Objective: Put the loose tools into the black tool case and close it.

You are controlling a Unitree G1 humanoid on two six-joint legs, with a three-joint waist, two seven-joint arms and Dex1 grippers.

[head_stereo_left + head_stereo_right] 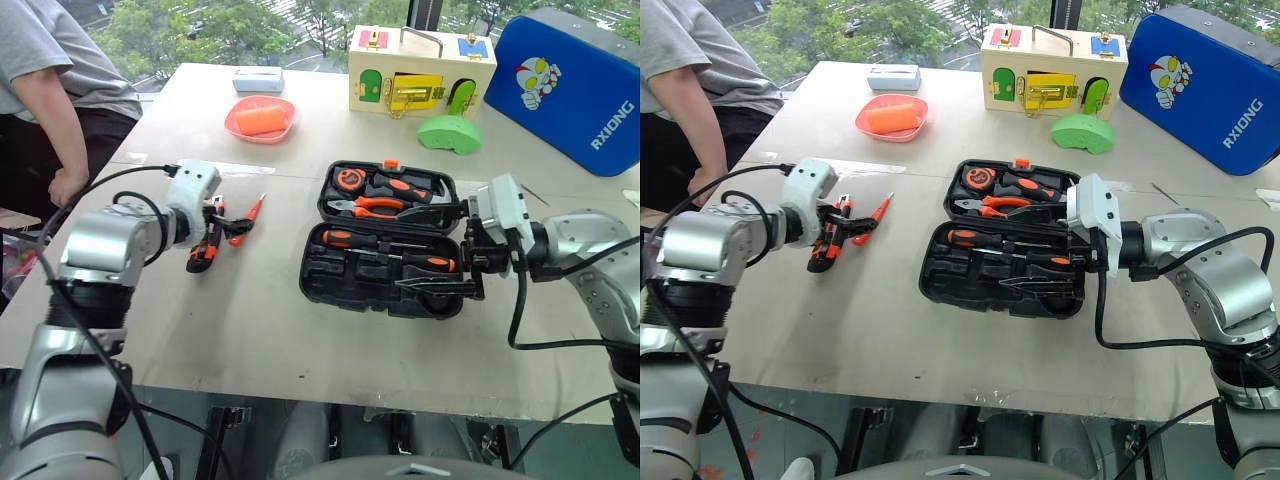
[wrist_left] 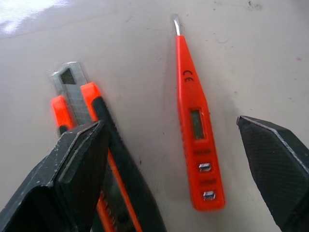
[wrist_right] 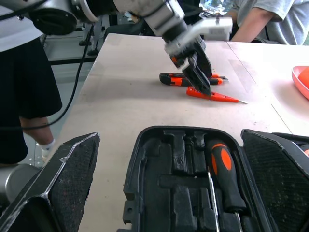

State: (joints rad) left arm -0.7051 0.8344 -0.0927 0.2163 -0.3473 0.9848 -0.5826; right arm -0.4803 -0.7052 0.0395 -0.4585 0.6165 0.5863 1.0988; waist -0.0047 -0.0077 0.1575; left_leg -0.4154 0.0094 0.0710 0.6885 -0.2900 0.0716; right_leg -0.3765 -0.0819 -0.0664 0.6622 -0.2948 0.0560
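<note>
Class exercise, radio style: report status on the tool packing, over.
Both grippers open: left gripper over utility knife and tester screwdriver, right gripper at open tool case. Two screwdrivers packed. Nothing blocking.

Your desk [image 1: 250,330] carries the open black tool case [image 1: 385,290] at centre. At nine o'clock lie the utility knife [image 1: 203,250] and tester screwdriver [image 1: 246,221]. Toward twelve: red tray [image 1: 260,118], wooden latch box [image 1: 420,70], green piece [image 1: 449,133]; blue case [image 1: 572,90] at two.

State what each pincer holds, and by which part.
Nothing. The left pincer is open above the tester screwdriver and utility knife; the right pincer is open over the tool case.
</note>
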